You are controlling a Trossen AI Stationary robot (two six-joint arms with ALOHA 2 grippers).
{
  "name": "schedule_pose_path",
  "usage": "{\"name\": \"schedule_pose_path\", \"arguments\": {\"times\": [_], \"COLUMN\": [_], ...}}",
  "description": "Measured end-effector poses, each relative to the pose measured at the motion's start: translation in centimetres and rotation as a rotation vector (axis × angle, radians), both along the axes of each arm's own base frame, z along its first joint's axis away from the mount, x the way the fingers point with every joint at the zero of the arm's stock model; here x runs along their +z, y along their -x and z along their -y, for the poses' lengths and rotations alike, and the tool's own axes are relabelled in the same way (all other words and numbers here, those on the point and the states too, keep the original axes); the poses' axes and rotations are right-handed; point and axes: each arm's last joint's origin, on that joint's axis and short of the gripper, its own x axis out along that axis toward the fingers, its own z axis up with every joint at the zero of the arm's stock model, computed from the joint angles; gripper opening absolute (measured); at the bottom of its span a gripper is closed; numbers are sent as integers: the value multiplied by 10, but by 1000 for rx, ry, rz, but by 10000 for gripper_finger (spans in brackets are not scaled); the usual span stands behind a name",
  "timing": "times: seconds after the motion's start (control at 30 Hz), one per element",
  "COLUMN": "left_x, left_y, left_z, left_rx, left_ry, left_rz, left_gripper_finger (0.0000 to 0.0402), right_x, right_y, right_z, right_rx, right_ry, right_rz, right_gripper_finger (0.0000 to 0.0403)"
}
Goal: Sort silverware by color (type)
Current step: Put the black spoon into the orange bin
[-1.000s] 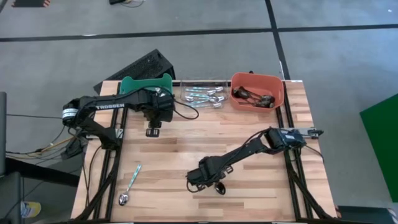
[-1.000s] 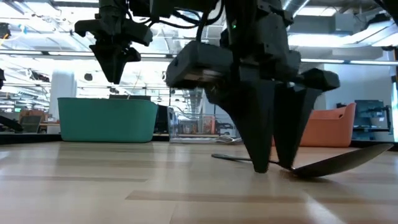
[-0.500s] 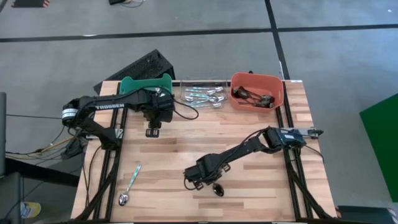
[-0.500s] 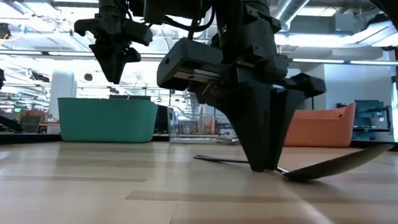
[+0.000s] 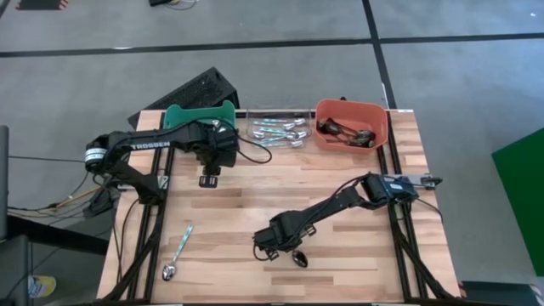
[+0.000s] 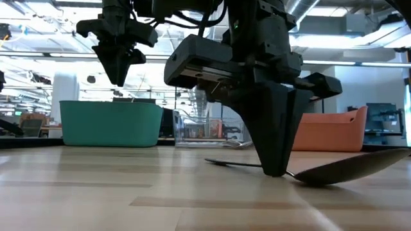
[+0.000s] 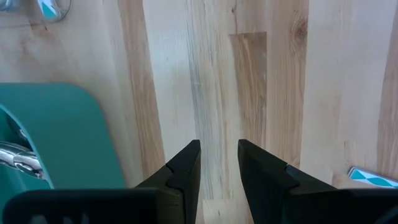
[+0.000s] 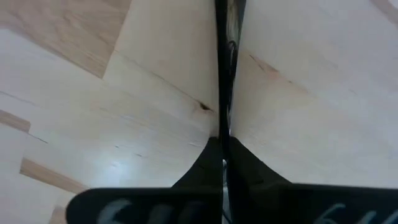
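A dark-handled spoon [image 6: 334, 170], metal bowl gleaming, is lying on the pale wood-plank tabletop [image 5: 340, 204] near its front edge, its thin handle being pinched by the closed right hand [image 6: 275, 168], while the left hand [image 7: 217, 180] is hovering part-open beside the teal bin [image 5: 197, 117].

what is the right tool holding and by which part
The right tool is shut on the dark-handled spoon, gripping its thin handle; the bowl rests on the table.

Right gripper [image 6: 275, 168]: we see it low at the tabletop, fingers pinched together.
Left gripper [image 7: 219, 163]: we see it raised, fingers slightly parted.
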Motion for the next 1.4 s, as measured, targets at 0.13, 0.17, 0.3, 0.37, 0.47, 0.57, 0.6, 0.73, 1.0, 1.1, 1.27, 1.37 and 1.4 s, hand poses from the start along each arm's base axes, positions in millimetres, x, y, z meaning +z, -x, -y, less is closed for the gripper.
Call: {"name": "schedule_pose_path", "arguments": {"times": [0.13, 0.17, 0.3, 0.37, 0.47, 0.57, 0.6, 0.73, 1.0, 1.1, 1.27, 1.37, 1.4], "left_x": [0, 0, 0, 0, 0, 0, 0, 0, 1, 1, 1, 1, 1], "left_y": [0, 0, 0, 0, 0, 0, 0, -3, -5, -6, -8, -8, -8], "left_z": [0, 0, 0, 0, 0, 0, 0, -1, -1, -2, -2, -2, -2], "left_rx": [0, 0, 0, 1, 17, 23, 28, 60, 148, 197, 300, 358, 375], "left_ry": [0, -1, -1, -1, 1, 1, 1, -1, 4, 9, 19, 27, 29], "left_rz": [0, 0, 1, 1, 3, 4, 6, 29, 59, 68, 98, 103, 104], "left_gripper_finger": [96, 96, 96, 96, 96, 96, 96, 96, 96, 96, 96, 96, 96], "right_x": [24, 34, 68, 81, 107, 131, 138, 167, 202, 216, 229, 232, 232], "right_y": [7, 9, 20, 27, 45, 63, 66, 78, 114, 132, 162, 178, 184], "right_z": [4, 6, 15, 22, 40, 66, 73, 110, 195, 228, 276, 301, 309], "right_rx": [-42, -53, -91, -116, -152, -177, -183, -168, -79, -55, -19, 12, 25], "right_ry": [69, 81, 157, 219, 325, 440, 464, 560, 696, 732, 758, 749, 740], "right_rz": [35, 53, 105, 102, 70, 9, 25, 113, 89, 59, -21, -78, -96], "right_gripper_finger": [9, 9, 8, 8, 8, 8, 8, 9, 9, 9, 9, 9, 9]}}
